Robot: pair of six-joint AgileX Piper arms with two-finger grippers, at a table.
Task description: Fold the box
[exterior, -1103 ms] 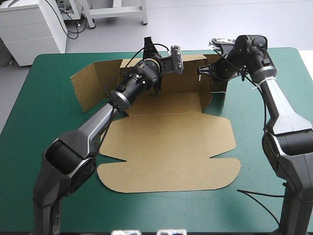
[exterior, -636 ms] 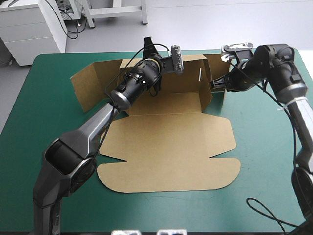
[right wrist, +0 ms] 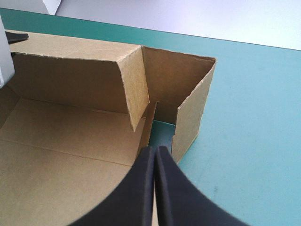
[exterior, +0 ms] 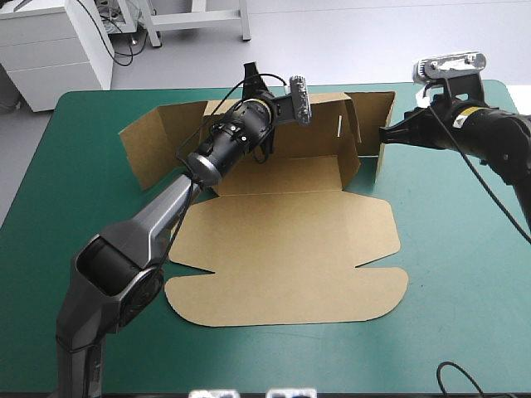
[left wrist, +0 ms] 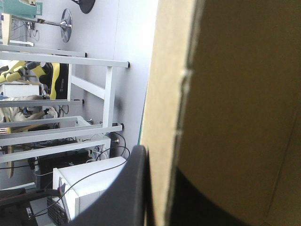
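Note:
The brown box (exterior: 290, 249) lies with its wide lid panel flat toward the front edge and its back wall (exterior: 319, 124) raised. My left gripper (exterior: 253, 85) sits on that wall's top edge, shut on the box. In the left wrist view the box (left wrist: 235, 94) board runs between the gripper's (left wrist: 160, 165) black fingers (left wrist: 131, 188). My right gripper (exterior: 384, 133) is shut, its tip at the outer edge of the standing right end flap (exterior: 383, 157). In the right wrist view the gripper (right wrist: 155, 149) points at the box's (right wrist: 61, 141) right rear corner, where the flaps (right wrist: 193, 113) stand loosely apart.
The box's left side flap (exterior: 158, 145) stands splayed toward the table's left. Teal-green cover (exterior: 465, 249) shows to the right of the box and along the front edge (exterior: 274, 348). The left arm stretches across the box's left part.
My right gripper drew back to the right, from inside the box's right rear corner to outside the end flap. The end flaps stayed about as they were. My left gripper kept its hold.

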